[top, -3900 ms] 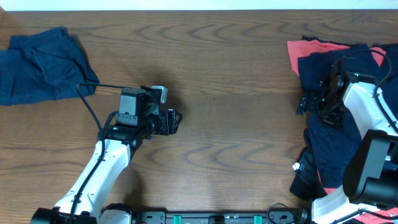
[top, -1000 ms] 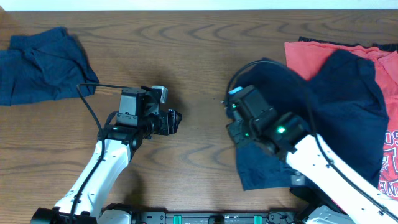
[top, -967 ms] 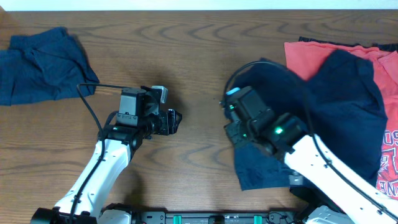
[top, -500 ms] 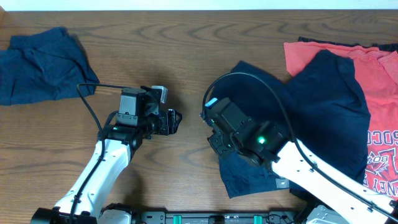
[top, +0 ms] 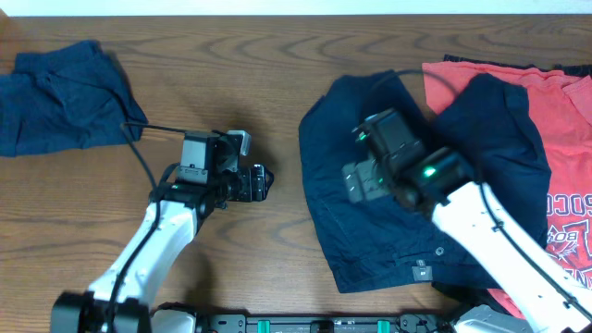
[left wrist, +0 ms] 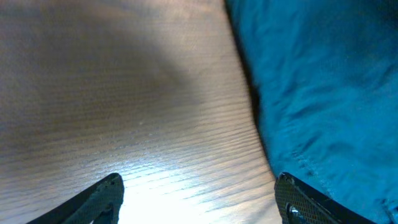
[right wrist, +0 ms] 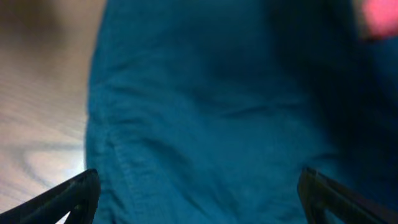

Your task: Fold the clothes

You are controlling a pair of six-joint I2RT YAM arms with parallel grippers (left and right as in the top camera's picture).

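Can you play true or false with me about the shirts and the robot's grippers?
1. A rumpled navy shirt lies at the left end of the table. True.
2. The right gripper is pinching the middle navy shorts. False: it is open above the cloth, holding nothing.
3. The left gripper is open over bare wood. True.
4. The coral-red shirt lies on top of the middle navy shorts. False: the navy shorts overlap the red shirt.
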